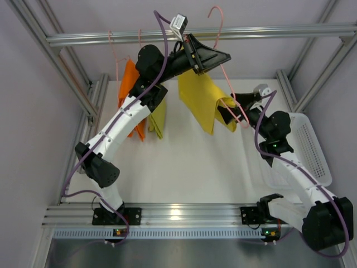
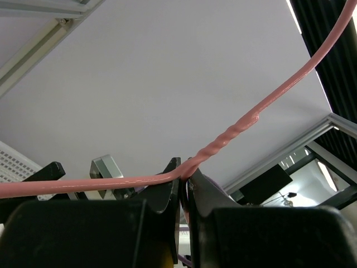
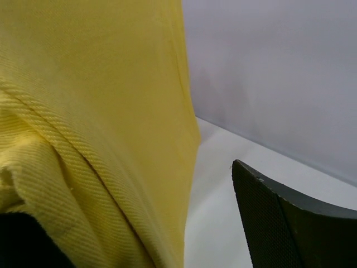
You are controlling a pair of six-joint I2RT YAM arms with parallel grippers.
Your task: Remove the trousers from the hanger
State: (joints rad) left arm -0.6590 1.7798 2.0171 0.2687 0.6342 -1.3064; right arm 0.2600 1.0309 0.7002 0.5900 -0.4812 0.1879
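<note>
The yellow trousers (image 1: 199, 99) hang folded over a pink wire hanger (image 1: 218, 25), which is lifted clear of the rail. My left gripper (image 1: 223, 57) is shut on the hanger's wire just below its twisted neck; in the left wrist view the jaws (image 2: 187, 174) pinch the pink wire (image 2: 234, 133). My right gripper (image 1: 230, 111) is open at the trousers' lower right end. In the right wrist view the yellow cloth (image 3: 83, 111) fills the left and one black finger (image 3: 279, 223) stands apart from it. The orange trousers (image 1: 129, 89) and yellow-green trousers (image 1: 158, 118) hang at the left.
An aluminium rail (image 1: 268, 32) crosses the top, with other pink hanger hooks (image 1: 114, 47) on it at the left. A white perforated basket (image 1: 312, 151) sits on the table at the right. Frame posts stand at both sides.
</note>
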